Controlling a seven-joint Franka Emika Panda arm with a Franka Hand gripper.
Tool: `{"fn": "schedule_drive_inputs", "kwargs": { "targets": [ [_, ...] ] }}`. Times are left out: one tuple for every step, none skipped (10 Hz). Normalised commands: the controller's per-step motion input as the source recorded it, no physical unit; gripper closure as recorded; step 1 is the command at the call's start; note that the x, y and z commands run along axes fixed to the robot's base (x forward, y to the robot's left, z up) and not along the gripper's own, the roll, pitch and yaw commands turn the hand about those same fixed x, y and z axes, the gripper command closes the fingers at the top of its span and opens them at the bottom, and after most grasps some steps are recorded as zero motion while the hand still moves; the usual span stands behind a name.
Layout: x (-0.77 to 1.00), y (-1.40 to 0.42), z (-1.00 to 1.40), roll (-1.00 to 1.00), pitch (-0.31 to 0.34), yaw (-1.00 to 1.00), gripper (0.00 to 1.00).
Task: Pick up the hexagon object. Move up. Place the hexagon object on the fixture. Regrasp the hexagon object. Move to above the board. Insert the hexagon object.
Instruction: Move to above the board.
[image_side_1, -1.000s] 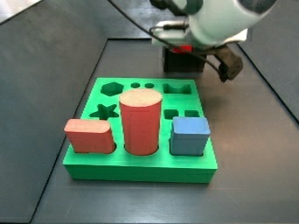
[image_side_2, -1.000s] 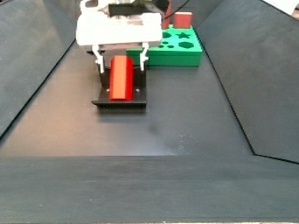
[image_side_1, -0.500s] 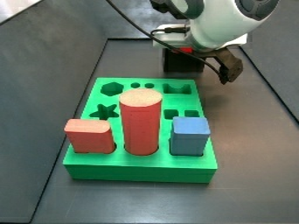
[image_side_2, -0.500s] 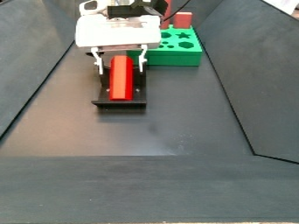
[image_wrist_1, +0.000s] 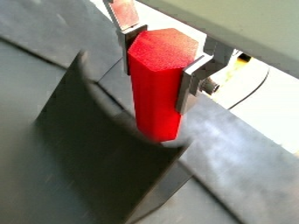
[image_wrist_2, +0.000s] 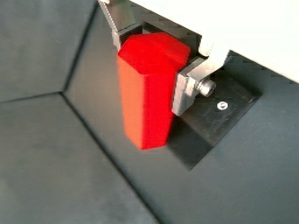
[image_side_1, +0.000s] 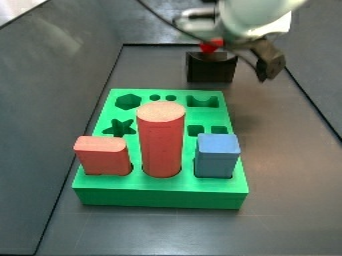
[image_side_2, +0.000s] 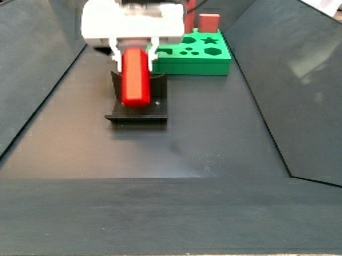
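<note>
The hexagon object (image_wrist_1: 158, 83), a slim bright red peg, is held between the silver fingers (image_wrist_1: 193, 74) of my gripper (image_wrist_1: 163, 61). Both wrist views show the fingers pressed against its sides (image_wrist_2: 146, 96). In a side view the gripper (image_side_2: 134, 55) holds the peg (image_side_2: 135, 78) tilted just above the dark fixture (image_side_2: 138, 110). In a side view only the peg's red tip (image_side_1: 211, 44) shows above the fixture (image_side_1: 211, 68), under the gripper (image_side_1: 227, 38). The green board (image_side_1: 160, 195) lies nearer the camera there, and behind the gripper in a side view (image_side_2: 201, 62).
A tall salmon cylinder (image_side_1: 162, 138), a low salmon block (image_side_1: 102, 155) and a blue block (image_side_1: 218, 155) stand in the board's front row. Hexagon, star and other holes show behind them. Dark sloped walls (image_side_2: 274, 90) bound the floor.
The gripper has risen with the hexagon object in it. The peg leaned at a slant in the fixture's notch before and now hangs just above it.
</note>
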Motion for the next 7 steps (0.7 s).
{"fn": "schedule_drive_inputs", "kwargs": {
  "targets": [
    [-0.01,0.05,1.0,0.02,-0.102,-0.26,1.0],
    [-0.01,0.05,1.0,-0.02,-0.037,-0.25,1.0],
    [-0.02,0.05,1.0,-0.05,0.01,-0.23,1.0],
    [-0.02,0.05,1.0,-0.08,0.067,-0.19,1.0],
    [-0.03,0.05,1.0,-0.09,0.101,-0.16,1.0],
    [-0.03,0.05,1.0,-0.1,0.124,-0.12,1.0],
    [-0.04,0.05,1.0,-0.1,0.139,-0.08,1.0]
  ]
}}
